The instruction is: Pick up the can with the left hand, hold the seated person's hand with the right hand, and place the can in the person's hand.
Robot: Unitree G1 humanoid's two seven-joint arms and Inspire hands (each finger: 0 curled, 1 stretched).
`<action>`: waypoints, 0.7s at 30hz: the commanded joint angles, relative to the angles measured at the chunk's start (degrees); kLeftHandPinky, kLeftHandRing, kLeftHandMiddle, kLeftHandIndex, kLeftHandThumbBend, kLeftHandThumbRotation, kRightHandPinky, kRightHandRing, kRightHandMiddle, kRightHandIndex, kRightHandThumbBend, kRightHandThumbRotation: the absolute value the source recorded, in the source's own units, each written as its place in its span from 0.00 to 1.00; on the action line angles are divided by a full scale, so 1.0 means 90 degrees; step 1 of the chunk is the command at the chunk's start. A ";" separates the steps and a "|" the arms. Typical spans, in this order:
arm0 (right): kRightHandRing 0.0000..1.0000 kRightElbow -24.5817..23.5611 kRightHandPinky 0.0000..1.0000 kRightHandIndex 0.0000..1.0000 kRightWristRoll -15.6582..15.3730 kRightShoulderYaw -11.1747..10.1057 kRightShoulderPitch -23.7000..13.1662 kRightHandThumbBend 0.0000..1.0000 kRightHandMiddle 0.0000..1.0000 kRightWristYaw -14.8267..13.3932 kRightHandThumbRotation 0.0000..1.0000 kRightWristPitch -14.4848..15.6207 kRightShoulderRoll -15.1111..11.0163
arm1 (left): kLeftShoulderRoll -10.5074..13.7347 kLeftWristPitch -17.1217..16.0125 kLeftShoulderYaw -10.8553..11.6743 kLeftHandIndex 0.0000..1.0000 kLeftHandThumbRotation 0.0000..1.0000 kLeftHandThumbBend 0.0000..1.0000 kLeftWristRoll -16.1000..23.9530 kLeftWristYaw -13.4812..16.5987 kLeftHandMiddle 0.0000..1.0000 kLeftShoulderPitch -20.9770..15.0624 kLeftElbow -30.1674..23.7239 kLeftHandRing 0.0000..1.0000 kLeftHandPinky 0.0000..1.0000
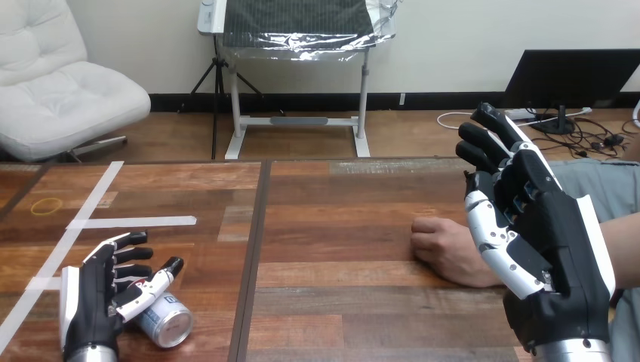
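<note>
A silver and blue can [164,320] lies on its side near the table's front left, its top facing me. My left hand [94,298] rests just left of it, fingers bent, with the thumb lying over the can's upper side. My right hand [536,241] is raised at the right, open, fingers pointing up and away. The person's hand [445,247] lies as a loose fist on the table, just left of and partly behind my right hand. I cannot tell whether the two touch.
White tape strips [134,222] run across the left part of the wooden table [340,226]. A yellow rubber band [47,205] lies at the far left. A dark seam [253,256] splits the table down the middle.
</note>
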 commanded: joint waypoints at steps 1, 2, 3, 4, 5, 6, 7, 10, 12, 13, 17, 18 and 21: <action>0.88 -0.0281 0.98 0.88 0.0007 -0.0081 -0.0321 0.00 0.87 -0.0008 0.00 -0.0053 0.0134 | 0.0137 -0.0177 -0.0109 0.69 0.18 0.67 0.0095 -0.0111 0.66 -0.0313 -0.0191 0.61 0.53; 0.88 -0.0279 0.98 0.87 0.0012 -0.0083 -0.0324 0.00 0.87 -0.0004 0.00 -0.0059 0.0133 | 0.0152 -0.0181 -0.0113 0.70 0.17 0.67 0.0106 -0.0114 0.66 -0.0310 -0.0197 0.61 0.54; 0.88 -0.0277 0.98 0.87 0.0014 -0.0084 -0.0325 0.00 0.87 -0.0002 0.00 -0.0062 0.0132 | 0.0160 -0.0183 -0.0114 0.70 0.16 0.67 0.0112 -0.0118 0.66 -0.0308 -0.0200 0.61 0.54; 0.88 -0.0270 0.98 0.87 0.0022 -0.0080 -0.0336 0.00 0.87 0.0001 0.00 -0.0065 0.0135 | 0.0186 -0.0186 -0.0110 0.70 0.16 0.66 0.0113 -0.0137 0.66 -0.0308 -0.0205 0.61 0.54; 0.88 -0.0264 0.98 0.87 0.0027 -0.0078 -0.0344 0.00 0.87 0.0004 0.00 -0.0068 0.0138 | 0.0207 -0.0188 -0.0107 0.70 0.15 0.66 0.0113 -0.0152 0.67 -0.0308 -0.0209 0.61 0.54; 0.87 -0.0261 0.98 0.87 0.0043 -0.0079 -0.0354 0.00 0.87 0.0012 0.00 -0.0067 0.0137 | 0.0242 -0.0206 -0.0097 0.70 0.15 0.66 0.0108 -0.0176 0.67 -0.0304 -0.0219 0.61 0.55; 0.87 -0.0259 0.98 0.87 0.0054 -0.0080 -0.0360 0.00 0.87 0.0018 0.00 -0.0066 0.0136 | 0.0265 -0.0220 -0.0089 0.70 0.15 0.66 0.0104 -0.0192 0.67 -0.0302 -0.0225 0.61 0.55; 0.87 -0.0251 0.98 0.87 0.0064 -0.0085 -0.0371 0.00 0.87 0.0026 0.00 -0.0066 0.0133 | 0.0339 -0.0239 -0.0086 0.70 0.16 0.67 0.0127 -0.0215 0.67 -0.0297 -0.0230 0.62 0.56; 0.87 -0.0242 0.98 0.87 0.0058 -0.0083 -0.0377 0.00 0.87 0.0026 0.00 -0.0068 0.0136 | 0.0392 -0.0244 -0.0086 0.70 0.16 0.67 0.0145 -0.0238 0.67 -0.0295 -0.0234 0.62 0.56; 0.87 -0.0241 0.98 0.87 0.0055 -0.0082 -0.0378 0.00 0.87 0.0025 0.00 -0.0068 0.0137 | 0.0413 -0.0247 -0.0083 0.70 0.17 0.67 0.0150 -0.0252 0.67 -0.0292 -0.0239 0.62 0.56; 0.87 -0.0235 0.98 0.87 0.0034 -0.0081 -0.0378 0.00 0.87 0.0016 0.00 -0.0069 0.0142 | 0.0488 -0.0277 -0.0062 0.70 0.20 0.67 0.0166 -0.0301 0.67 -0.0283 -0.0251 0.63 0.57; 0.87 -0.0233 0.98 0.87 0.0016 -0.0078 -0.0378 0.00 0.87 0.0008 0.00 -0.0067 0.0143 | 0.0516 -0.0286 -0.0053 0.70 0.20 0.68 0.0168 -0.0318 0.67 -0.0280 -0.0254 0.63 0.57; 0.87 -0.0233 0.97 0.87 -0.0010 -0.0070 -0.0376 0.00 0.86 -0.0002 0.00 -0.0059 0.0145 | 0.0570 -0.0303 -0.0033 0.70 0.23 0.68 0.0179 -0.0344 0.67 -0.0273 -0.0261 0.63 0.58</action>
